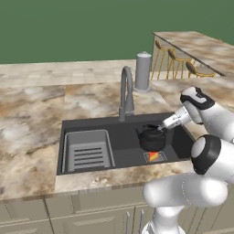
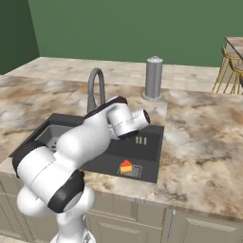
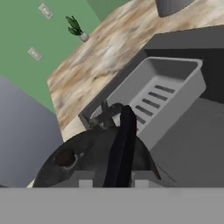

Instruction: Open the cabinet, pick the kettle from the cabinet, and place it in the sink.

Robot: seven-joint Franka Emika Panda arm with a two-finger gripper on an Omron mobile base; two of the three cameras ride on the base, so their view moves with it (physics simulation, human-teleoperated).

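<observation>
We see the gripper (image 1: 161, 127) reaching down into the sink, its two light grey fingertips (image 3: 85, 182) sitting either side of the arched black handle (image 3: 122, 146) of the small squat round black kettle (image 1: 152, 138); the jaws look narrowed around that handle, though we cannot tell for sure whether the pads press on it. The kettle stands upright on the floor of the dark grey rectangular sink (image 1: 91, 123), in its right half, with its lid knob (image 3: 65, 158) visible in the hand view. Just in front of the kettle, on the basin floor, lies a small red and yellow item (image 1: 155, 156), too small for us to identify. The grey ribbed rack insert (image 1: 87, 150) fills the left half of the basin, well apart from the kettle. The tall curved metallic faucet (image 1: 126, 93) rises behind the basin on the marbled brown stone surface (image 1: 32, 119), and a grey cylindrical canister (image 1: 143, 71) stands further back
</observation>
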